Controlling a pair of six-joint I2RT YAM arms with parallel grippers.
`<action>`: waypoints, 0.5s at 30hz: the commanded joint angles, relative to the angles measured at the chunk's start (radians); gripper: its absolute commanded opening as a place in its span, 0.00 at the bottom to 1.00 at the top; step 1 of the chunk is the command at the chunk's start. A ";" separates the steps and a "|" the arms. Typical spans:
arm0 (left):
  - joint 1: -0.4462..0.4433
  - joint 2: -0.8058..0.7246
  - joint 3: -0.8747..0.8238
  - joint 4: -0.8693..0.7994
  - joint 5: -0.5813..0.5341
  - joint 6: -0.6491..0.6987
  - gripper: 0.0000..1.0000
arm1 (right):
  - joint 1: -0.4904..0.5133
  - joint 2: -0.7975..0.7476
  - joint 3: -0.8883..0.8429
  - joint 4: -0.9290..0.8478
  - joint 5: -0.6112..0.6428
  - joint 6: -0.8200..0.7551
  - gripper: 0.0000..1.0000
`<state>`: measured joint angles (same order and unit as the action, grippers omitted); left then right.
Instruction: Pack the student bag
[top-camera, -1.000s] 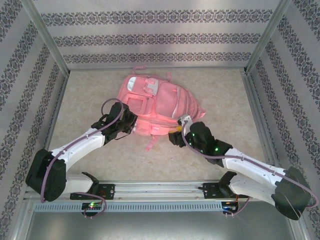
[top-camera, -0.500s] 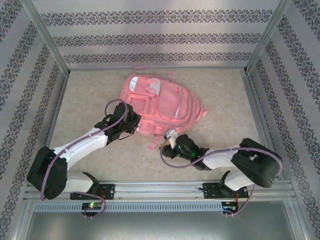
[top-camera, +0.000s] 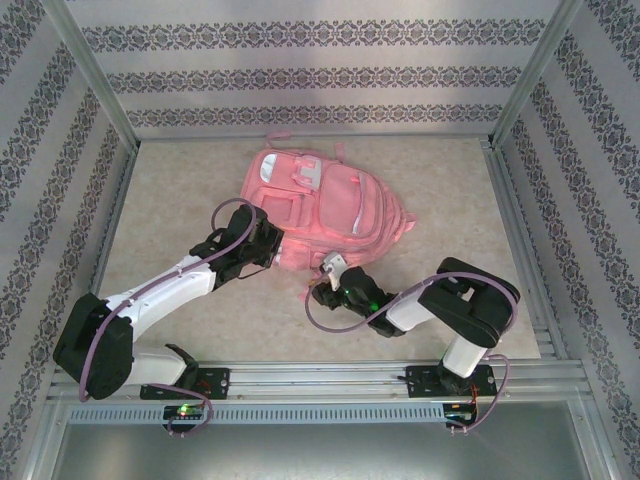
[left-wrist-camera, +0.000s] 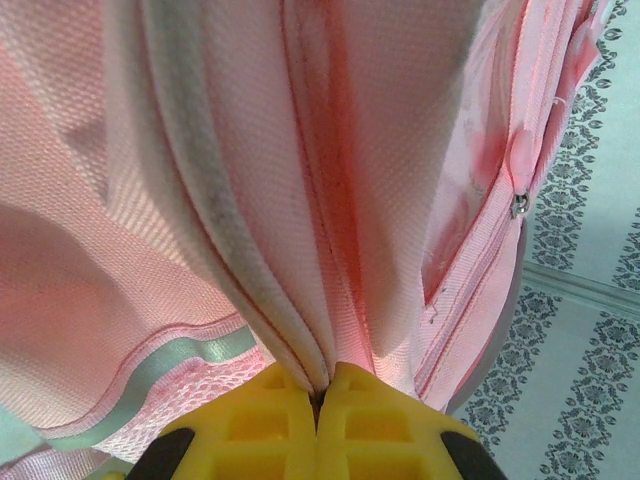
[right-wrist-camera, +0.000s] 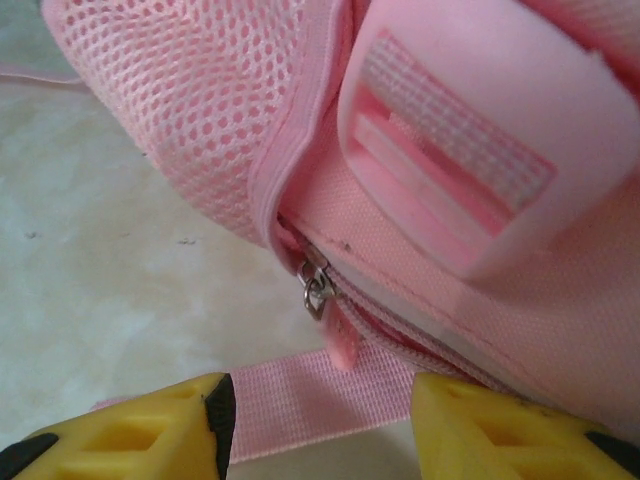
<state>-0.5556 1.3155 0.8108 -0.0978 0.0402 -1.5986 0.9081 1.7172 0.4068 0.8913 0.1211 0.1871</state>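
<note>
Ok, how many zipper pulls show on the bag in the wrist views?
2. One zipper pull hangs at the right of the left wrist view; the other sits mid-frame in the right wrist view, beside the mesh. Others on the student bag may be hidden.

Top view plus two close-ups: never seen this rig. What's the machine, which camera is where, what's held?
Two robot arms are bolted at the near edge of a table; each ends in a two-finger gripper. The wide picture comes from a fixed camera above and behind them; the close-ups come from cameras on the wrists. One pink student bag lies on the table. The left gripper is shut, pinching a fold of the bag's fabric. The right gripper is open and holds nothing; its yellow fingers sit either side of a pink strap, facing a zipper pull.
</note>
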 joint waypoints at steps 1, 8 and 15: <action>-0.029 -0.030 0.048 0.030 0.047 -0.022 0.00 | 0.008 0.040 0.040 0.056 0.045 0.018 0.51; -0.032 -0.011 0.053 0.044 0.054 -0.029 0.00 | 0.000 0.098 0.099 0.042 0.067 0.016 0.49; -0.035 -0.007 0.046 0.058 0.045 -0.041 0.00 | -0.016 0.152 0.152 -0.004 0.092 0.006 0.31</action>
<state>-0.5575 1.3159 0.8124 -0.0978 0.0429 -1.6066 0.8993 1.8408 0.5156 0.8818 0.2173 0.1921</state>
